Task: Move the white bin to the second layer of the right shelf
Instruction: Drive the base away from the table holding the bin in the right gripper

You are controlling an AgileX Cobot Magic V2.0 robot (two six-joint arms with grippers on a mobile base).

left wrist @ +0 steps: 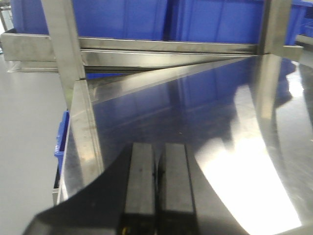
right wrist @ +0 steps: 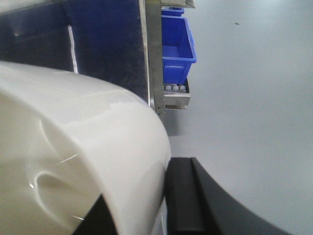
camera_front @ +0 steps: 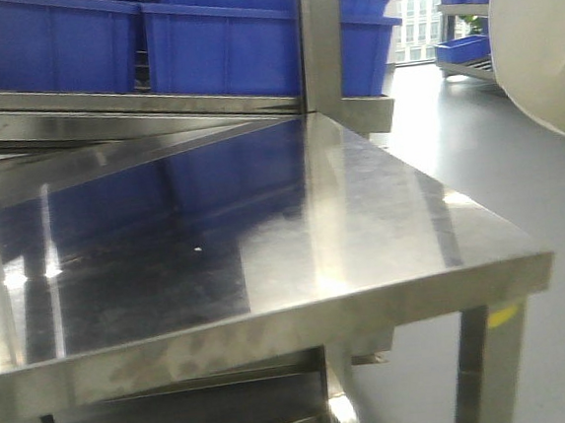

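A broad, mirror-shiny steel counter (camera_front: pixel 265 233) fills most of the front view, its top reflecting blue shapes. Its right front leg is cut off by the bottom edge. Grey floor (camera_front: pixel 517 171) stretches away on its right.

The white bin (camera_front: pixel 545 40) is off the counter, held in the air to the right of it. In the front view only a curved cream slice shows at the upper right corner. In the right wrist view its glossy wall sits so close that it blocks the lower left half of the picture, and its rim and base cannot be made out.

Behind the counter, blue crates (camera_front: pixel 219 49) stand in a row on a steel rack (camera_front: pixel 105 103). The right wrist view shows one more blue crate (right wrist: pixel 177 46) on a rack level (right wrist: pixel 175 89) fitted with small white rollers; which rack this is I cannot tell.

The right pincer (right wrist: pixel 139 200) pinches the bin's wall. One black finger (right wrist: pixel 183 196) lies against the outside, and a dark shape at the lower left looks like its partner on the other side.

The left pincer (left wrist: pixel 157 191) hangs low over the counter, aimed at the rack, its two black fingers pressed together with nothing between them. Neither arm shows in the front view
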